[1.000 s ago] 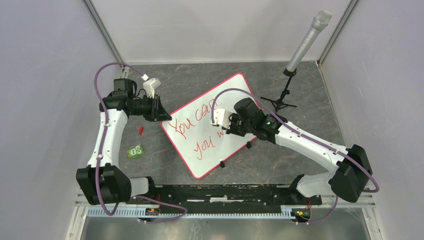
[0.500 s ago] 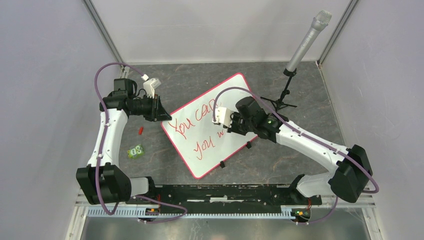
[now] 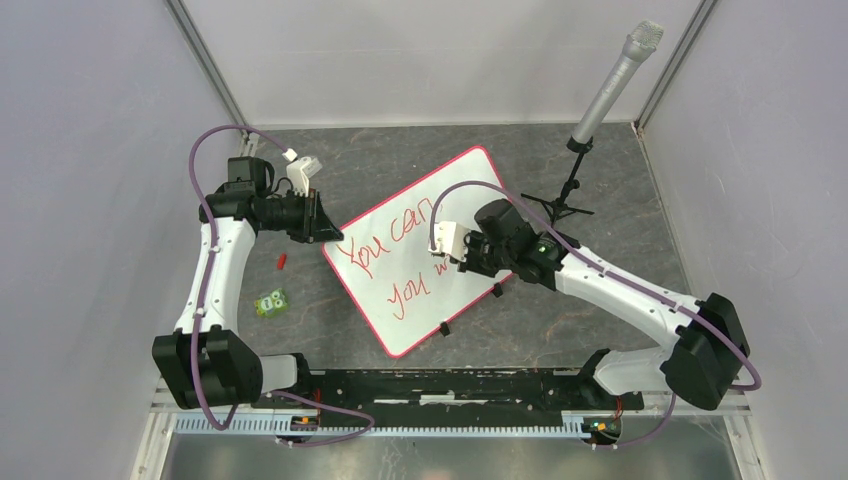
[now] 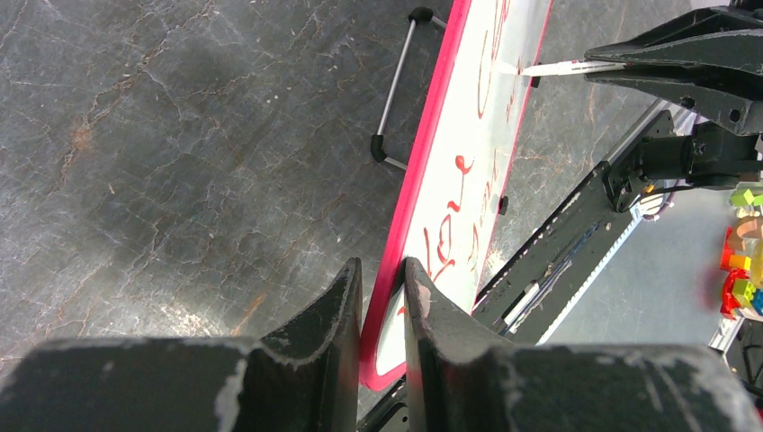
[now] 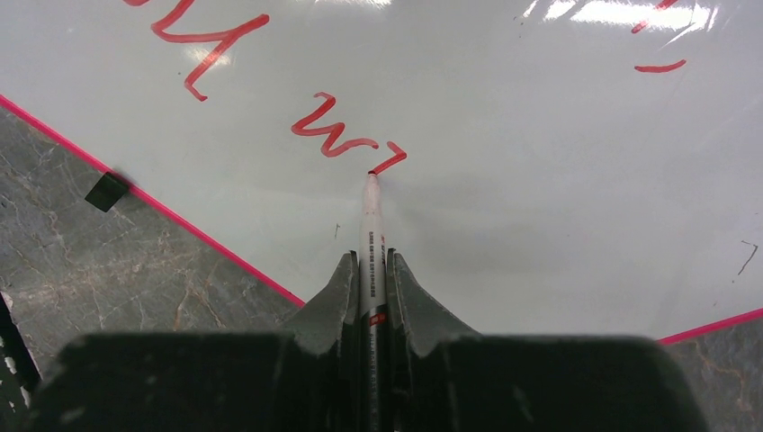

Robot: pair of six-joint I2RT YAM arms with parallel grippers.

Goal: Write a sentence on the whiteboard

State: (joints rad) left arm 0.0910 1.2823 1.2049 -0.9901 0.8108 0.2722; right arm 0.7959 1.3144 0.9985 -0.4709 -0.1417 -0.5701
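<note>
While the whiteboard (image 3: pixel 455 185) lies slantwise on the dark stone table (image 3: pixel 400 160), one corner pointing away from the arm bases, the left gripper (image 4: pixel 382 270) is at its left corner; the two black fingers (image 4: pixel 335 301) are nearly together, with the thin pink frame pinched between them, one finger over the stone side and one over the white face.

The sentence (image 3: pixel 385 245) runs in red across the board in two lines; the upper reads "You can", the lower so far "you w" and the start of one more stroke.

The right gripper (image 5: pixel 371 261) hangs over the board's lower line, near the edge that carries the two small black clips (image 3: pixel 497 291); its jaws are closed tight on a slim white marker (image 5: pixel 370 216), which lies lengthwise in the slot between them; the red tip touches the white surface right at the end of the short stroke after the "w".

Off the board's left corner, on the stone, lie a small red cap (image 3: pixel 282 261) and, nearer the bases, a little green block (image 3: pixel 270 302); beyond the board's right corner stands a grey microphone (image 3: pixel 610 85) on a black tripod, its feet just beside the frame.
</note>
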